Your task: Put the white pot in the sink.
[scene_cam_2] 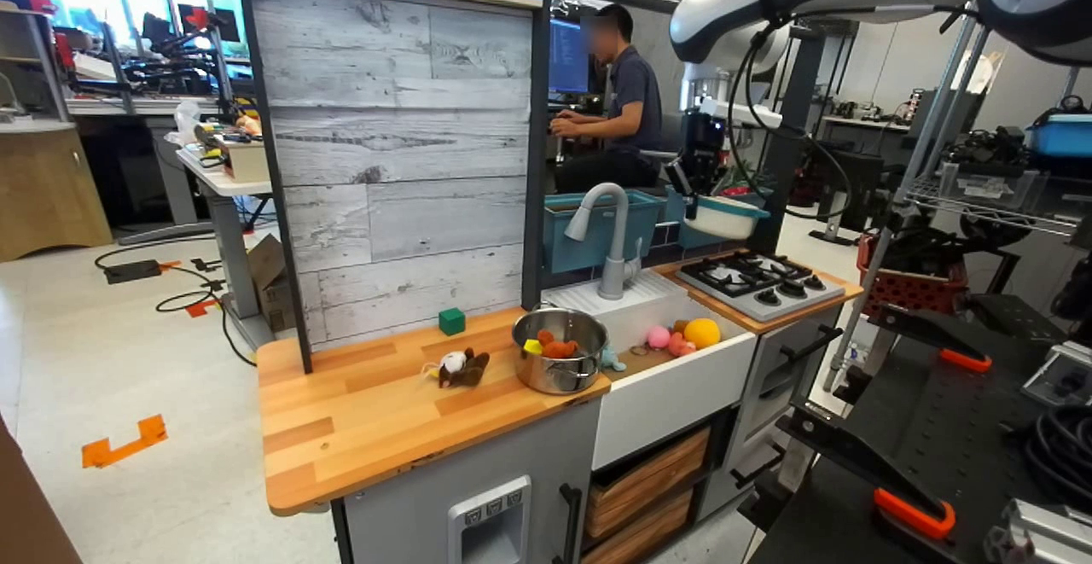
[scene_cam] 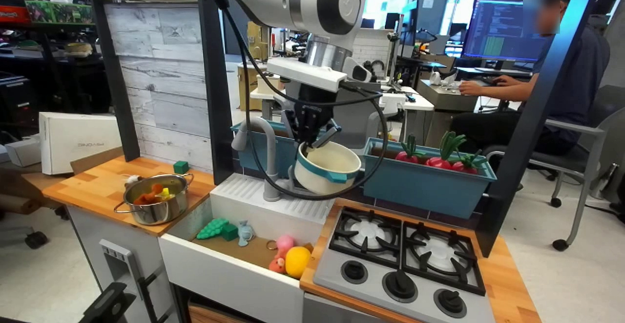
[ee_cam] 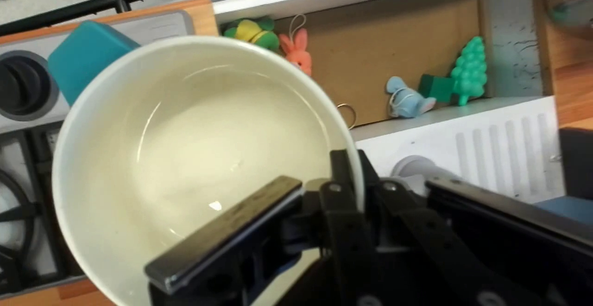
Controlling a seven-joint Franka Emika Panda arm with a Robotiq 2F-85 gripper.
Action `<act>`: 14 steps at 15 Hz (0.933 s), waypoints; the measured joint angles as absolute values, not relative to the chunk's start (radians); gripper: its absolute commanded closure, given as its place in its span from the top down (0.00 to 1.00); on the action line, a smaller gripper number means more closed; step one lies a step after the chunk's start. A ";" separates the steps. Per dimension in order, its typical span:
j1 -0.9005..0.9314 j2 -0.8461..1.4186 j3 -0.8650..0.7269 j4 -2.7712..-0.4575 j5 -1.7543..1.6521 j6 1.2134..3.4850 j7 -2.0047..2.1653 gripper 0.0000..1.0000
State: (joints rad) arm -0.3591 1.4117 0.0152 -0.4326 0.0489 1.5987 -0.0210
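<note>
The white pot (scene_cam: 324, 164) is cream-white with a teal band and teal handle. My gripper (scene_cam: 307, 146) is shut on its rim, one finger inside and one outside, as the wrist view (ee_cam: 353, 169) shows. The pot hangs in the air, slightly tilted, behind the sink and stove in an exterior view. It also shows in an exterior view (scene_cam_2: 722, 218) above the stove's back, and fills the left of the wrist view (ee_cam: 199, 148). The white sink (scene_cam: 229, 270) lies lower, with several toys inside. Its brown bottom shows in the wrist view (ee_cam: 370, 42).
A grey faucet (scene_cam: 267, 166) rises behind the sink, close to the pot. The black-grated stove (scene_cam: 400, 259) adjoins the sink. Teal planters (scene_cam: 425, 186) stand behind. A metal bowl of toys (scene_cam_2: 559, 368) and a green block (scene_cam_2: 452, 320) are on the wooden counter (scene_cam_2: 367, 444).
</note>
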 measured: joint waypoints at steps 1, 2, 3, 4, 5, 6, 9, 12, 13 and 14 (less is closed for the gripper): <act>-0.338 1.403 0.024 -0.433 0.050 1.583 -0.041 0.01; -0.317 1.392 0.033 -0.433 0.050 1.560 -0.061 0.01; -0.297 1.380 0.040 -0.433 0.050 1.535 -0.080 0.01; -0.274 1.366 0.044 -0.432 0.050 1.508 -0.097 0.01; -0.254 1.353 0.046 -0.432 0.050 1.487 -0.110 0.01; -0.234 1.336 0.046 -0.432 0.050 1.468 -0.124 0.01; -0.183 1.290 0.046 -0.431 0.046 1.414 -0.184 0.01; -0.140 1.257 0.042 -0.432 0.028 1.340 -0.256 0.01; -0.127 1.251 0.039 -0.432 0.018 1.318 -0.275 0.01; -0.114 1.248 0.035 -0.432 0.005 1.299 -0.297 0.01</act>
